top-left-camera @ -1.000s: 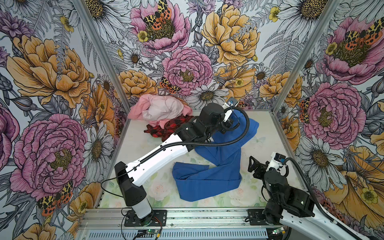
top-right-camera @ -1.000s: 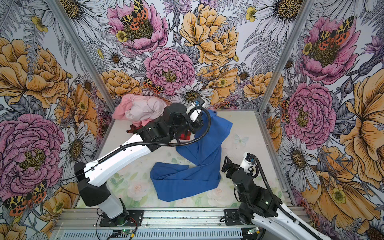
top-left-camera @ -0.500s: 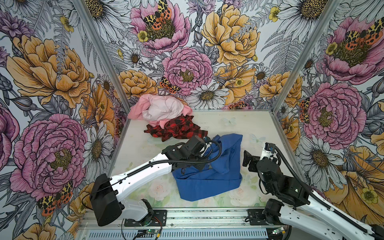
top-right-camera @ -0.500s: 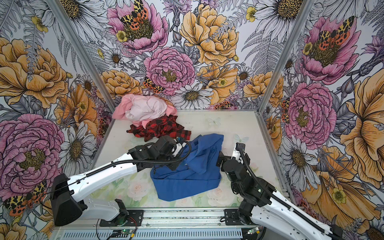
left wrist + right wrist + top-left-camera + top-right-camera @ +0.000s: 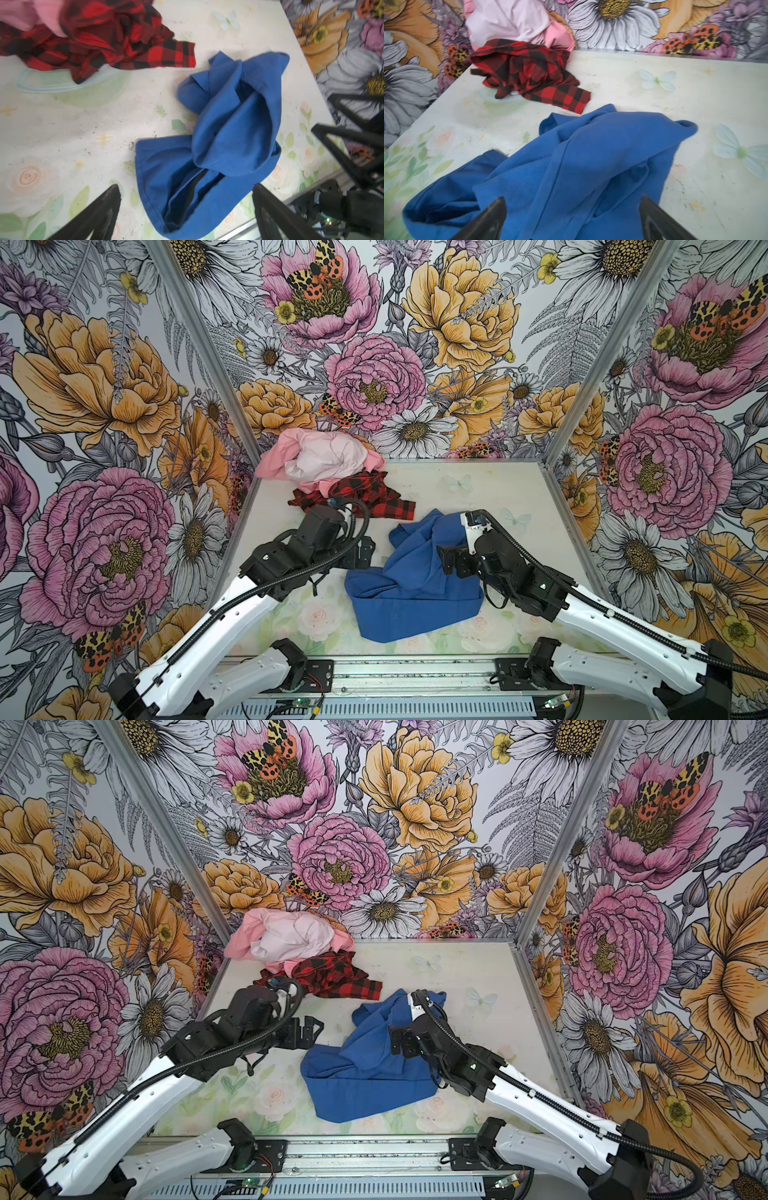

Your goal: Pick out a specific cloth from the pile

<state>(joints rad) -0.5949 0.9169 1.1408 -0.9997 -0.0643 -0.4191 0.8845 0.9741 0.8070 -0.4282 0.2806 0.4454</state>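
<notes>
Floral-print table [image 5: 478, 489] is carrying the cloth [image 5: 415, 589], crumpled mid-table toward the front edge, lying just clear of the pile [image 5: 328, 464] in the far-left corner. My left tool [image 5: 362, 551] is hanging spread wide, empty, beside it; my right tool [image 5: 449, 561] is hovering spread over it, gripping nothing.

The cloth [image 5: 228, 135] is being seen as matt woven fabric, finely ribbed, with a stitched hem. In the pile [image 5: 332, 477], smooth pink cloth [image 5: 320, 456] and matt plaid cloth [image 5: 374, 497] are being shown. The table [image 5: 62, 124] is being seen as smooth, speckled with dark grit. White arm shells [image 5: 224, 626] are being read as glossy plastic.
</notes>
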